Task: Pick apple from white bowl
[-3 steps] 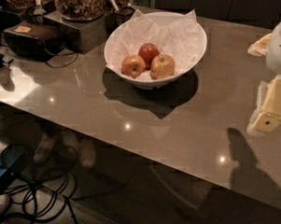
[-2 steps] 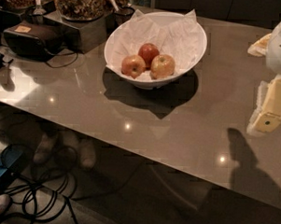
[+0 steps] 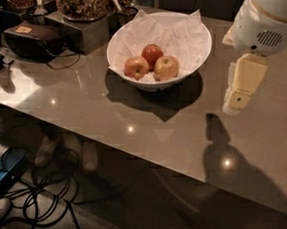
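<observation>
The white bowl [image 3: 194,40], wide and lined with crinkled white paper, stands on the grey table at the upper middle. Three apples lie in it. The palest golden-yellow apple [image 3: 167,66] with a red blush is at the front right. An orange-red apple [image 3: 136,67] is at the front left and a deep-red apple [image 3: 152,54] lies behind them. My gripper [image 3: 241,89] hangs pointing down at the right, above the table and apart from the bowl's right rim. It holds nothing that I can see.
A black box [image 3: 34,40] with a cable and a dark stand with snack containers [image 3: 83,8] sit at the back left. The grey table [image 3: 133,121] has its front edge running diagonally. Cables [image 3: 40,188] and a blue item [image 3: 2,170] lie on the floor below.
My arm has moved left, bringing the gripper closer to the bowl's right side. The bowl and apples have not moved.
</observation>
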`<state>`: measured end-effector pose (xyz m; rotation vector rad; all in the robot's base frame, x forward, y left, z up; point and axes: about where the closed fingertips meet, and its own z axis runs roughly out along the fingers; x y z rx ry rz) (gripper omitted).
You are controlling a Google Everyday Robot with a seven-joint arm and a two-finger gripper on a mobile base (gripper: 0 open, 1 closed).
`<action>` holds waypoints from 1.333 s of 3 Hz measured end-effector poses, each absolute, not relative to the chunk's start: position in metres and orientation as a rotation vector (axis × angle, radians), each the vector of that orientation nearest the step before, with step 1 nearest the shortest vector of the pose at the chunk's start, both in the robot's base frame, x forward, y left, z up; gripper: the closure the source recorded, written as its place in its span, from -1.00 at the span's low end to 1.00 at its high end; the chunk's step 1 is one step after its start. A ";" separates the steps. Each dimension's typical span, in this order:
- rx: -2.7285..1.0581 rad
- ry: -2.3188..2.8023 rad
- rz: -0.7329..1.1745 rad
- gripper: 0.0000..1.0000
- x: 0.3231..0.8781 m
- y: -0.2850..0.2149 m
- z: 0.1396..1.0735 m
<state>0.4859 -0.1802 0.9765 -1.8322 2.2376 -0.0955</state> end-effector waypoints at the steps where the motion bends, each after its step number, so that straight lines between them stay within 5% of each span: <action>1: -1.911 2.197 -0.111 -1.00 0.508 -0.153 0.978; 4: -1.832 2.177 -0.059 -1.00 0.561 -0.127 0.982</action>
